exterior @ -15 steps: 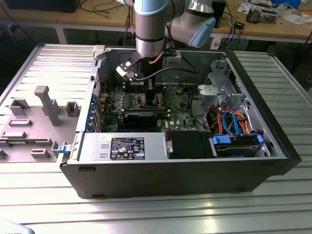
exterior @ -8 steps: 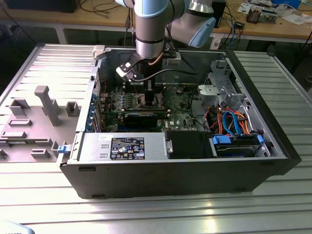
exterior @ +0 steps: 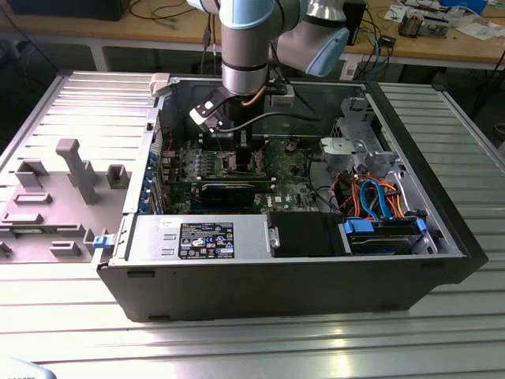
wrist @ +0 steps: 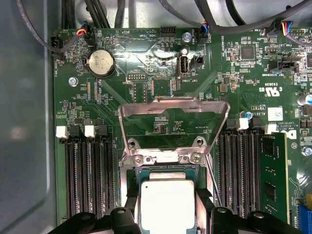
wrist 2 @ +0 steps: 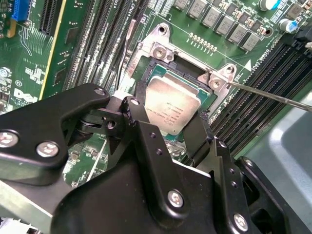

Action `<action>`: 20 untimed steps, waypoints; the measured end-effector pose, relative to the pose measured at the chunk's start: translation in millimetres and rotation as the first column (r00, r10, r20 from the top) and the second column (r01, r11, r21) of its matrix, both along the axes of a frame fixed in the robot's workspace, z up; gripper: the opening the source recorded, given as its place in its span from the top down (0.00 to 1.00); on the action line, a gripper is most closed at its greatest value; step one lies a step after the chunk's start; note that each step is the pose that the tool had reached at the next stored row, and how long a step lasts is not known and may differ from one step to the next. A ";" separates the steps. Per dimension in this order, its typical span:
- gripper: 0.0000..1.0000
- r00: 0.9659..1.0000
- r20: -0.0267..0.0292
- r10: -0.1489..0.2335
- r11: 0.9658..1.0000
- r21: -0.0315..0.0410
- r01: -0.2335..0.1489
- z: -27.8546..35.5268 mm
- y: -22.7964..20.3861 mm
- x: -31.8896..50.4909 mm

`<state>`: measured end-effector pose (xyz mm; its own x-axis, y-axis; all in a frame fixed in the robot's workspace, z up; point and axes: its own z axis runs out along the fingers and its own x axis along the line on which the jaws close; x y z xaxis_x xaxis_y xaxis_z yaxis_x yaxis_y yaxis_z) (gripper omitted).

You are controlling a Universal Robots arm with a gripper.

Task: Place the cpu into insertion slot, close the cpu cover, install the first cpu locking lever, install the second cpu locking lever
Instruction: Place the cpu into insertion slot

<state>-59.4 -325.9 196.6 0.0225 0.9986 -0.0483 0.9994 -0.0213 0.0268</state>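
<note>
The black two-finger gripper (wrist 2: 170, 111) is part open around the small, flat, square cpu (wrist: 167, 200) with a dull silver-grey metal top, with two opposite edges between its fingertips, at the silver-rimmed square insertion slot (wrist: 163, 169) directly beneath them, and is lined up with what is judged a light, rigid, fragile part that suits edge-only holding.

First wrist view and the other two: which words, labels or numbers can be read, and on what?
On the motherboard: small white lettering beside connectors, too fine to quote safely.
On the cpu: faint engraved lines on its metal top, unreadable.
On the black label plate: white print, too small to read.
So no text is quoted.
</note>
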 end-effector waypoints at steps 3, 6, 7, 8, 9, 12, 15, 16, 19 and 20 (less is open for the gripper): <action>0.45 1.000 0.002 0.000 1.000 0.002 0.000 -0.7 0.4 0.4; 0.38 1.000 0.000 0.000 1.000 0.000 0.000 0.0 0.0 0.0; 0.38 1.000 0.000 0.000 1.000 0.000 0.000 0.0 0.0 0.0; 0.38 1.000 0.000 0.000 1.000 0.000 0.000 0.0 0.0 0.0; 0.38 1.000 0.000 0.000 1.000 0.000 0.000 0.2 0.0 0.0; 0.38 1.000 0.000 0.000 1.000 0.000 0.000 8.6 0.0 0.0; 0.38 1.000 0.000 0.000 1.000 0.000 0.000 17.3 0.0 0.0; 0.38 1.000 0.000 0.000 1.000 0.000 0.000 17.7 0.0 0.0; 0.38 1.000 0.000 0.000 1.000 0.000 0.000 27.1 0.0 0.0; 0.38 1.000 0.000 0.000 1.000 0.000 0.000 29.1 0.0 0.0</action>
